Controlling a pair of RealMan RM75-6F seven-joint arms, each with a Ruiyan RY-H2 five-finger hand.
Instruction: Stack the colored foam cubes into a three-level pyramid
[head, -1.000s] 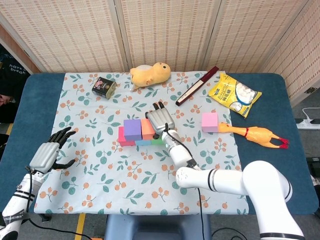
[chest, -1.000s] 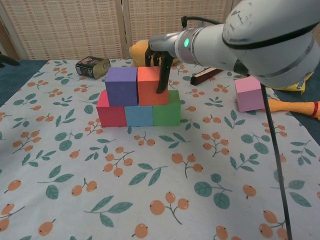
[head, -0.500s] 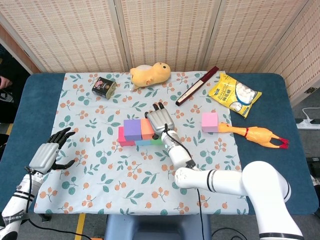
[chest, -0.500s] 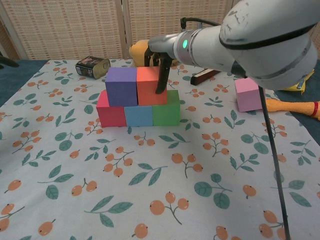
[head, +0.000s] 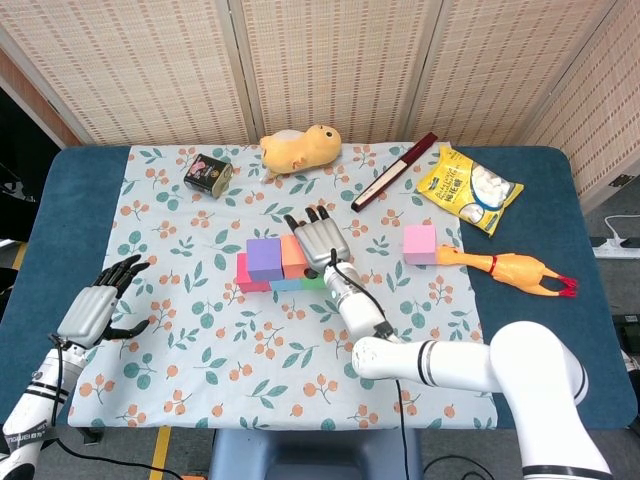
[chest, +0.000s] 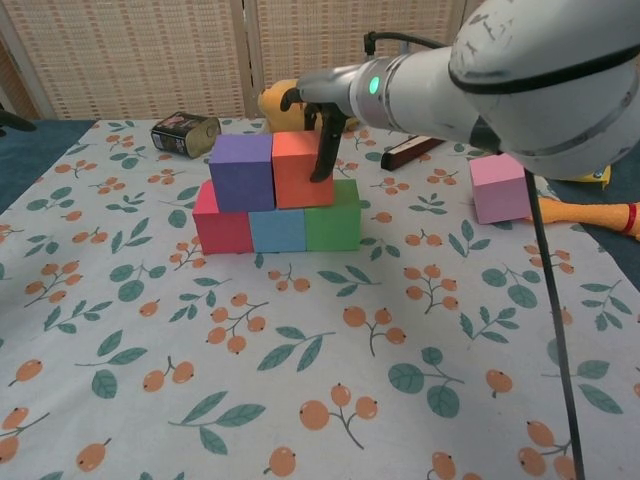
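Right hand (head: 318, 240) sits over the orange cube (chest: 296, 168), fingers apart, one fingertip at its front face, near the right edge; looks released, not gripping. Left hand (head: 97, 304) is idle, fingers spread, holding nothing. Two levels are built: red (chest: 219, 222), blue (chest: 277, 230), green (chest: 334, 218) below, purple (chest: 242, 171) and orange above. Next, likely: fetch the pink cube (chest: 499, 188), well right, as cap.
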